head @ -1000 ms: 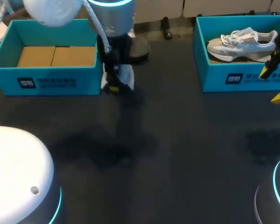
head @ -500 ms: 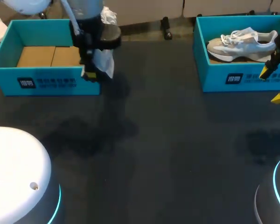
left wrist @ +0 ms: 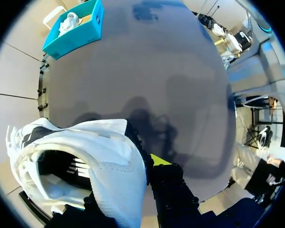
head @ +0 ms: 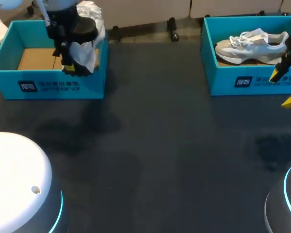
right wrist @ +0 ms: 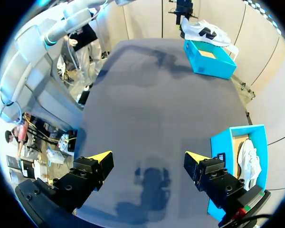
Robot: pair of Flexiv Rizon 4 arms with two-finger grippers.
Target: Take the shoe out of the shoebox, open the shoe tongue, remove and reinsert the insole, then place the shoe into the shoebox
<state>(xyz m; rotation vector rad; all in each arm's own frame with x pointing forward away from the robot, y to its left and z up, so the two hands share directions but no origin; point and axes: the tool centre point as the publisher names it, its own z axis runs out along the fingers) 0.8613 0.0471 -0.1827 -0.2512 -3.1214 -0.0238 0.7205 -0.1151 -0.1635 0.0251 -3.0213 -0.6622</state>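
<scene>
Left claw (head: 72,69) is clenched on the white shoe (left wrist: 92,164), gripping its side by the opening. The white shoe hangs over the right end of the left shoebox (head: 48,86). Right claw (right wrist: 148,160) stands released above the desk (head: 174,155), just beside the right shoebox (head: 252,83), which holds a second shoe (head: 252,42).

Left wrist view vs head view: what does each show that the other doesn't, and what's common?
Left wrist only: the held shoe's open mouth and dark inside, close up. Head only: the left shoebox with its bare cardboard floor, and the open right end effector beside the right shoebox. Both: the held shoe in the left end effector, plus the right shoebox with the second shoe in it.
</scene>
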